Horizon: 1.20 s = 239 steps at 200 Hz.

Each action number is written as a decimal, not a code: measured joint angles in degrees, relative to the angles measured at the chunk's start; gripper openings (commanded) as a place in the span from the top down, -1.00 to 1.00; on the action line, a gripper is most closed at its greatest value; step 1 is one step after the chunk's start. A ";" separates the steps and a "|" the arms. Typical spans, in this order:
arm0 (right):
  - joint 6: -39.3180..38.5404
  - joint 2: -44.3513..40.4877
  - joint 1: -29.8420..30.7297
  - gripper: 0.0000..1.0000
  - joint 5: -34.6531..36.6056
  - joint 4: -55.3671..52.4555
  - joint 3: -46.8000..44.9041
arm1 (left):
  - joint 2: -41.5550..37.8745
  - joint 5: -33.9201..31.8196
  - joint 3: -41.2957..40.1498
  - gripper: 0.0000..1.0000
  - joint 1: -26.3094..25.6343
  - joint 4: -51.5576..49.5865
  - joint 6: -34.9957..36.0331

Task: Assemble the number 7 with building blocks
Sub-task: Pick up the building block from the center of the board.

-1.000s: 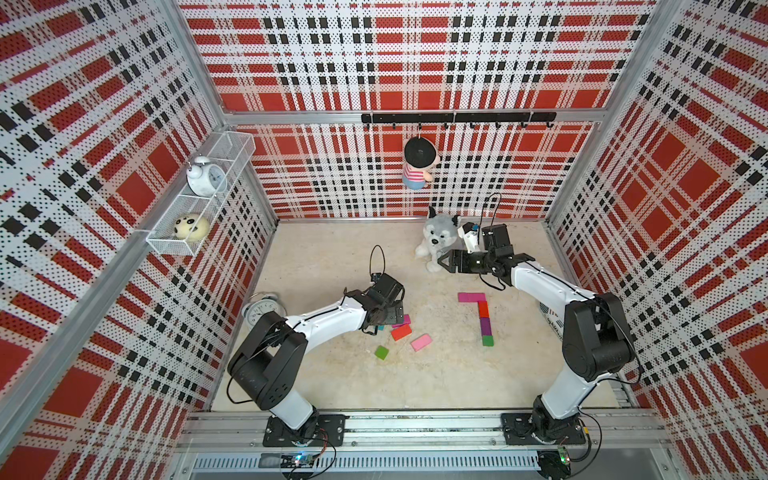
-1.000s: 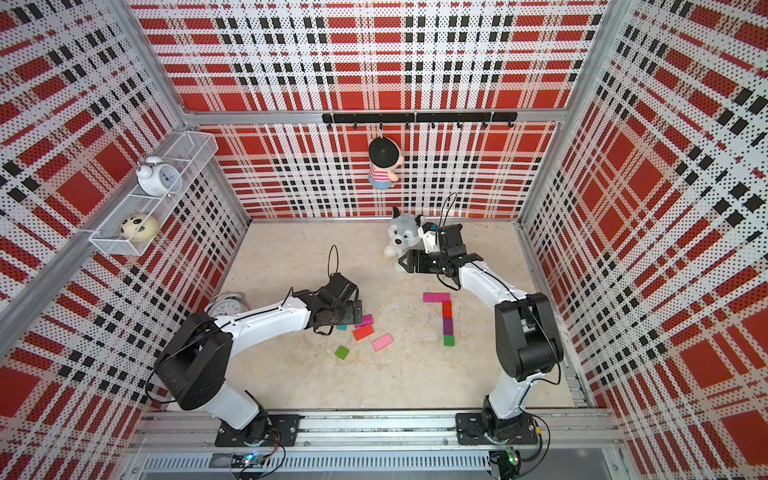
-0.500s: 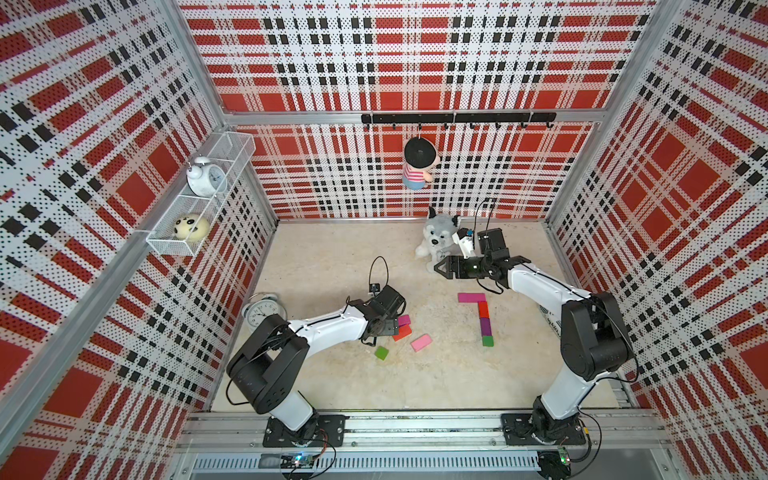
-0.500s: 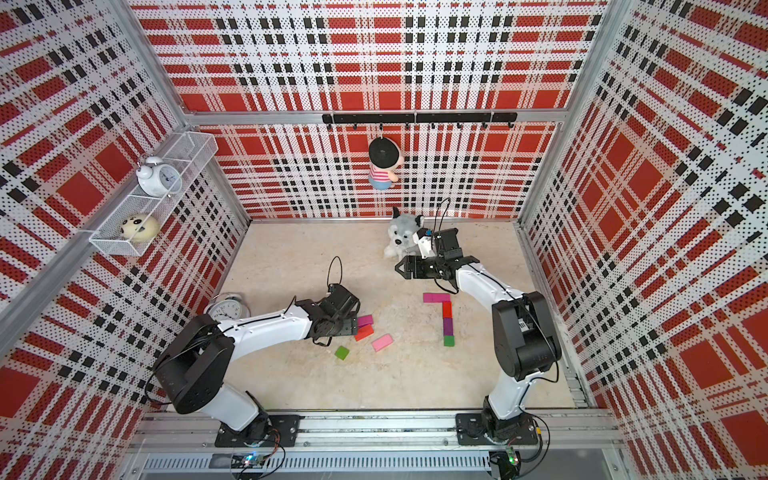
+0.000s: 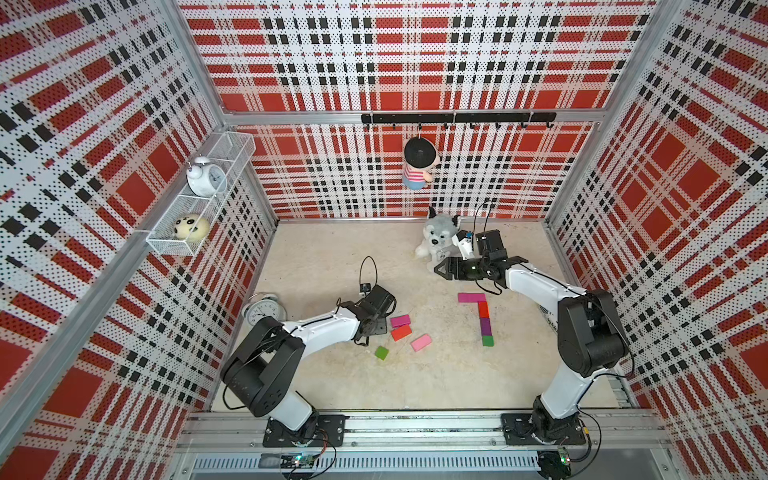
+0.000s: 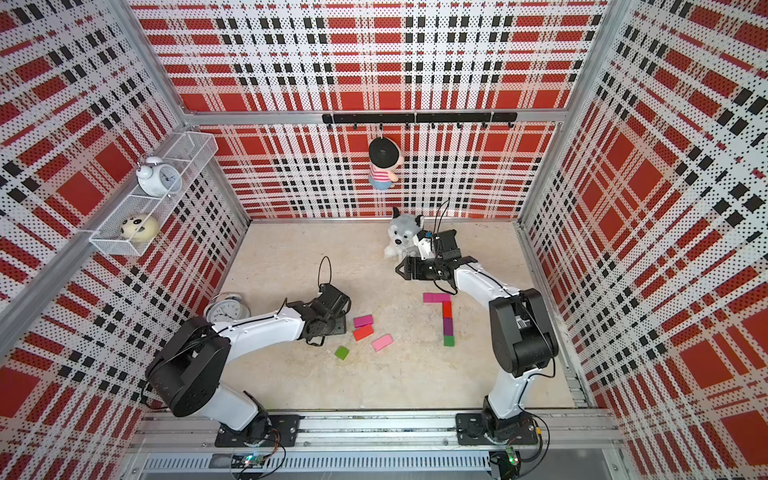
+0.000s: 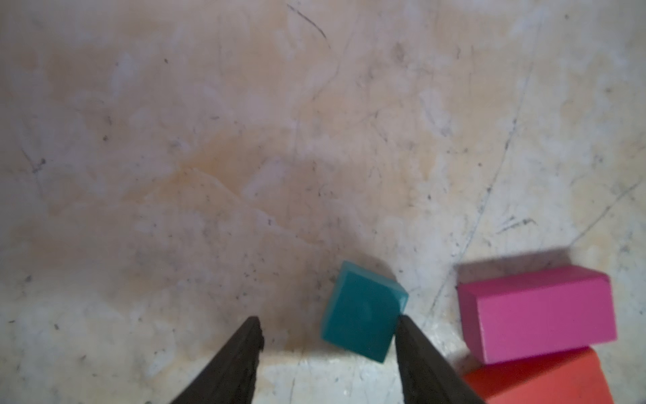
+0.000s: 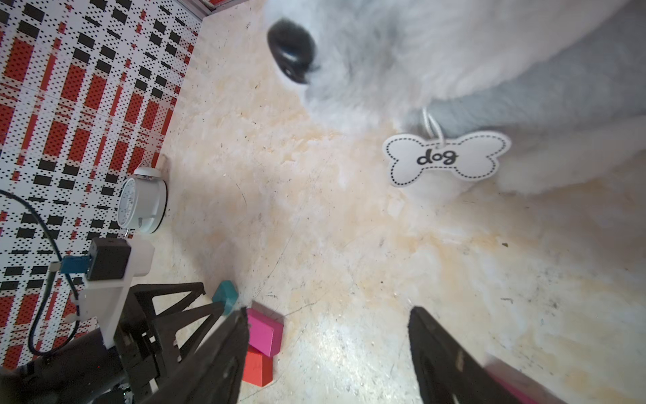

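Jaws of left gripper (image 7: 328,319) standing half apart, straddling teal block (image 7: 363,311): one fingertip (image 7: 407,335) touching it, other clear. Right gripper (image 8: 329,310) jaws gaping wide, gripping nothing, hanging just near of plush dog (image 5: 438,239). Magenta block (image 7: 538,314) and red block (image 7: 538,377) crowding right of teal one. Loose blocks sitting left of centre: five, counting pink block (image 5: 421,342), green block (image 5: 381,353). Block 7 (image 5: 483,309) lying well right: four colour bands. Alarm clocks: floor clock (image 5: 262,309), shelf clock (image 5: 206,178), two.
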 measured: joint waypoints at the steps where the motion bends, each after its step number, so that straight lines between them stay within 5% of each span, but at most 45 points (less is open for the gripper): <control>1: 0.00 0.00 0.02 -0.52 0.02 0.00 0.00 | 0.00 0.00 0.00 -0.31 0.04 0.07 0.04; 55: 0.76 0.94 1.97 -0.52 1.68 -0.22 1.11 | 0.39 2.19 0.37 -0.37 0.35 2.29 4.26; 145: 1.42 2.78 2.27 -0.52 2.99 -0.50 2.29 | 1.33 3.87 0.68 -0.04 0.39 3.10 6.05; 239: 1.53 4.35 2.27 -0.52 2.97 -0.81 4.96 | 2.27 4.17 0.63 -0.06 0.66 3.13 6.16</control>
